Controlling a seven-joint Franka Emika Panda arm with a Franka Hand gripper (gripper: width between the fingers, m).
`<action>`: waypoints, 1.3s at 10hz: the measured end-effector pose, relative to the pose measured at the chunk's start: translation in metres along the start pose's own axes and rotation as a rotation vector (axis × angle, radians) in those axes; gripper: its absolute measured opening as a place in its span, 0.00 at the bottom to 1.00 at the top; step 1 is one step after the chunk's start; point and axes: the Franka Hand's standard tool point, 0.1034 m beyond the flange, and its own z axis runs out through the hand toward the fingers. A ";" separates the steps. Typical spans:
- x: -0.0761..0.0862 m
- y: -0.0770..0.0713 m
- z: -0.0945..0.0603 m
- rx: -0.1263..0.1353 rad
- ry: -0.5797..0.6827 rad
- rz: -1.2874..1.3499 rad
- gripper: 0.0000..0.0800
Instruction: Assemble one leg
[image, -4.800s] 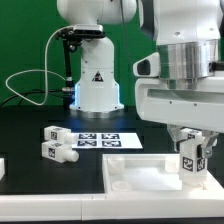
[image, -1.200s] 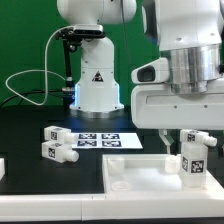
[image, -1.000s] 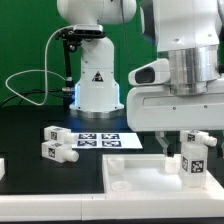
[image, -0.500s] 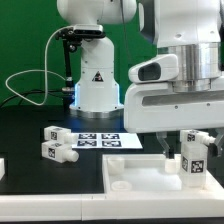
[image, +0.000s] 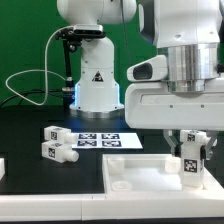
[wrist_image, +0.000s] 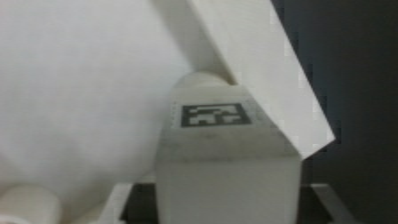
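Note:
My gripper (image: 189, 158) hangs over the exterior view's right part of the white square tabletop (image: 135, 172). Its fingers flank a white leg (image: 188, 170) that stands upright on the tabletop's corner, tag facing the camera. The jaws look closed on the leg. In the wrist view the leg (wrist_image: 222, 165) fills the middle between the finger edges, with its tag showing, and the tabletop (wrist_image: 89, 90) lies behind it. Two more legs (image: 56, 133) (image: 57, 151) lie on the black table at the exterior view's left.
The marker board (image: 103, 141) lies flat on the table between the loose legs and the tabletop. The arm's white base (image: 97, 85) stands behind it, with cables at the exterior view's left. A white part's edge (image: 3, 166) shows at the far left.
The gripper has turned about its vertical axis. Its fingers now sit on either side of the leg, which stands in the same place as before.

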 end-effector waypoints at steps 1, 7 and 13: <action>0.000 0.002 0.000 -0.008 -0.012 0.186 0.36; -0.002 0.006 0.002 0.003 -0.042 0.725 0.48; -0.009 0.000 0.003 0.006 -0.045 -0.018 0.81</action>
